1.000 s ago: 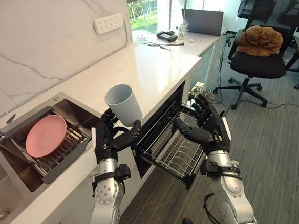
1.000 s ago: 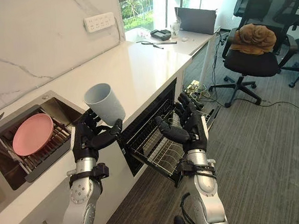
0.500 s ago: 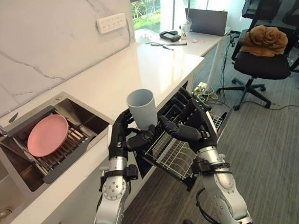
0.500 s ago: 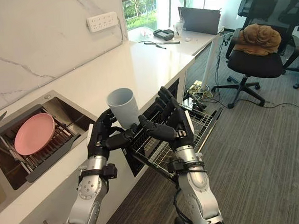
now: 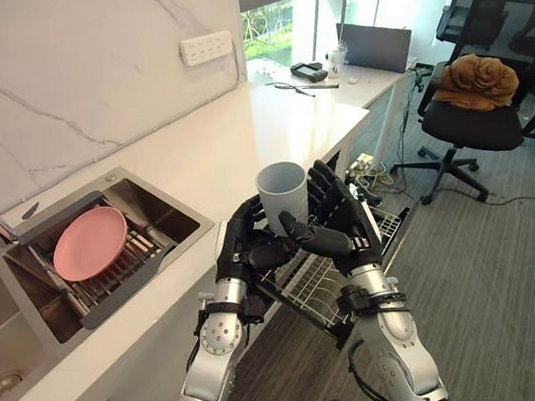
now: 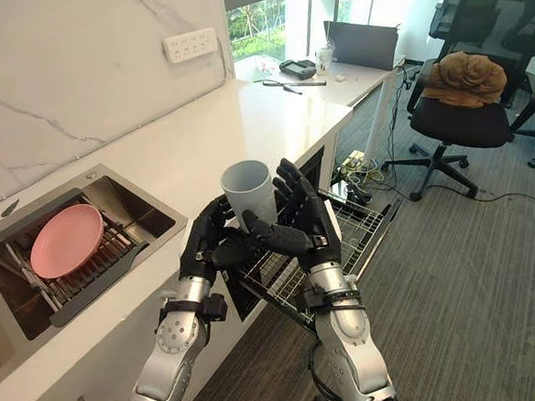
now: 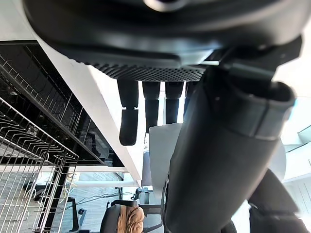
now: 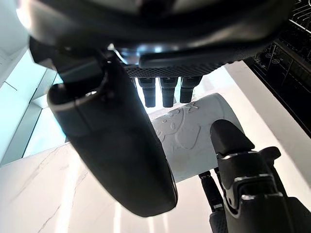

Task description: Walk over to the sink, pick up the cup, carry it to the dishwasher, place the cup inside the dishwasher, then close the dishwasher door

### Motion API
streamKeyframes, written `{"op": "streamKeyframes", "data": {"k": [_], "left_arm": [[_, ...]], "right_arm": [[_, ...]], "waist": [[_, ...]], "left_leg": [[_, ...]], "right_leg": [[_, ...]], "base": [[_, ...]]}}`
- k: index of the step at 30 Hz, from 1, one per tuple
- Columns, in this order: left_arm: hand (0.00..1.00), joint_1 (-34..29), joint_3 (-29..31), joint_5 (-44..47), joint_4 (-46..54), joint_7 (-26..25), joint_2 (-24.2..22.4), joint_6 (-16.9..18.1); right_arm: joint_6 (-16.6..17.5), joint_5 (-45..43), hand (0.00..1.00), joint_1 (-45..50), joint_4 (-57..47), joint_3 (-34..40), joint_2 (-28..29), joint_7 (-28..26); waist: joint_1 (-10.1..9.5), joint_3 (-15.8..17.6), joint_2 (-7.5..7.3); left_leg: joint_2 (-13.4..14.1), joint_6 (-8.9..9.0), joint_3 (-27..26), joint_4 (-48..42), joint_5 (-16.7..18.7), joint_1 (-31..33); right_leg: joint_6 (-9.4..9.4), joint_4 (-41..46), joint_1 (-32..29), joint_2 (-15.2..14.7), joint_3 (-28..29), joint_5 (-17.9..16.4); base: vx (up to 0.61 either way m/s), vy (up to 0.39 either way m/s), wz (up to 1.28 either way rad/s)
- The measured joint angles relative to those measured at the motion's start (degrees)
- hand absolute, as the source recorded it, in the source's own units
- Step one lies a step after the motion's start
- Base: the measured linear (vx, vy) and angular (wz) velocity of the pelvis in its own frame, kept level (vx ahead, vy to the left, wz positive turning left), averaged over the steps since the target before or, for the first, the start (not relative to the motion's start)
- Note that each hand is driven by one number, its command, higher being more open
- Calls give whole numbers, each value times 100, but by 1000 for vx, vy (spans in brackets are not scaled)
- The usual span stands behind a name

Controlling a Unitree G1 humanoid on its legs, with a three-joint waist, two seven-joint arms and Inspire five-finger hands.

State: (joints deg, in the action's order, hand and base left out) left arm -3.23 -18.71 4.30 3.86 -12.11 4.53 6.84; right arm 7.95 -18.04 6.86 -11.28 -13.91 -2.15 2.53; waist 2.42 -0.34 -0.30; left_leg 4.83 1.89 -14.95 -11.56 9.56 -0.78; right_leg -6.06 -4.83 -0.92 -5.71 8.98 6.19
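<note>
— How are the arms placed?
— Both silver-grey arms reach up from below, wrists close together, hands meeting.
— And the hands?
— The left hand (image 5: 251, 249) curls fingers and thumb round the base of a pale cup (image 5: 282, 190). The right hand (image 5: 336, 234) stands against the cup's other side, fingers nearly straight and upright, thumb stretched toward the left hand.

The wire dishwasher rack (image 5: 316, 287) stands pulled out into the aisle directly below my two hands, its top open to a drop from above. My left hand (image 5: 244, 252), curled round the cup (image 5: 282, 185), and my right hand (image 5: 344, 237), fingers straight against the cup, crowd each other. The tabletop (image 5: 244, 133) edge stands close on the left. To the right, the floor (image 5: 502, 267) is free as far as an office chair (image 5: 471, 113).
</note>
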Motion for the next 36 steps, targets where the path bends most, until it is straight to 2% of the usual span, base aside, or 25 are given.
{"op": "streamKeyframes", "data": {"k": [24, 25, 36], "left_arm": [[30, 102, -276, 35, 64, -8, -9, 0], [30, 102, -281, 38, 64, -8, -9, -1], [30, 176, -517, 371, 54, -5, 57, 22]], "right_arm": [[171, 267, 90, 20, -4, 128, 10, 156], [171, 267, 30, 20, -6, 128, 10, 162], [173, 290, 30, 22, -41, 353, -42, 218]], "waist": [[10, -54, -80], [10, -54, -80], [31, -81, -120]], "left_leg": [[-3, 11, 23, 51, -16, -14], [-3, 11, 23, 51, -16, -14], [-5, 11, 44, 50, -17, 13]], "right_leg": [[25, -1, -16, 9, -1, -17], [27, -2, -17, 9, -1, -18], [31, -4, -32, 6, -20, -21]], "base": [[-3, -1, 0], [0, 0, 0], [0, 0, 0]]}}
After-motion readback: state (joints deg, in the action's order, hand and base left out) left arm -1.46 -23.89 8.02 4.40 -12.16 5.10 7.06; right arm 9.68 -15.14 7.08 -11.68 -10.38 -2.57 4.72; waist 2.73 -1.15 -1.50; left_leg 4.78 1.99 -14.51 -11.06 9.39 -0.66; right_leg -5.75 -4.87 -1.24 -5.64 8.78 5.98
